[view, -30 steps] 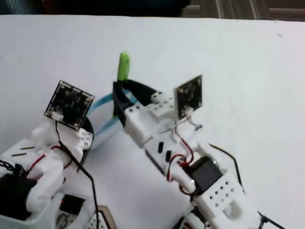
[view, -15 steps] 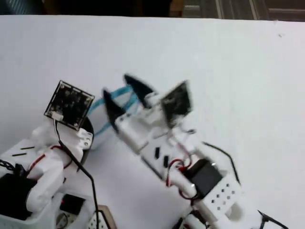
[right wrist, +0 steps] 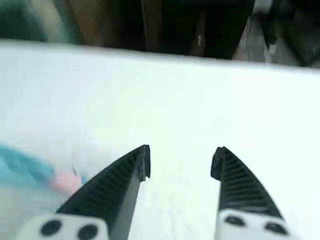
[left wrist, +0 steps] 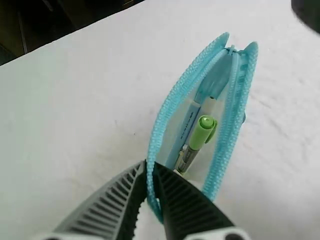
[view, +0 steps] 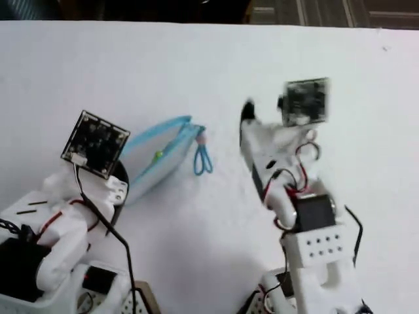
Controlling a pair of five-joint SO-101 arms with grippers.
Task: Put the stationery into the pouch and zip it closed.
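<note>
The left arm (view: 59,222) sits at the near-left end of the pouch (view: 147,173), with its wrist camera board (view: 95,144) above that end in the high view. The left claw (left wrist: 151,170) is pressed together on the pouch's zip edge, 1 ribbed finger on each side of the teal zip tape, pinching it at the end nearest the arm.

The pouch is a light-blue zip pouch lying on the white bench (view: 327,52), and it runs at a slant away from the left arm. Its mouth gapes open, with the 2 zip rows spread apart along most of its length and meeting at the far end. Inside the pouch lie a green pen (left wrist: 202,129), its round cap end facing up toward the opening, and a pale blue pen (left wrist: 186,127) just beside it, both running lengthwise within the pouch.

At the pouch's far end a small pink tab (view: 201,139) sits on the zip, and a blue cord loop (view: 203,160) lies on the bench touching that end.

Right of the pouch, apart from it, stands the right arm (view: 281,176), its camera board (view: 304,101) on the side away from the pouch. The right claw (right wrist: 181,155) is spread wide, with bare bench between its 2 black fingers and nothing in its grip. From its wrist view the pouch's pink tab and a blur of blue show off to one side of the claw.
</note>
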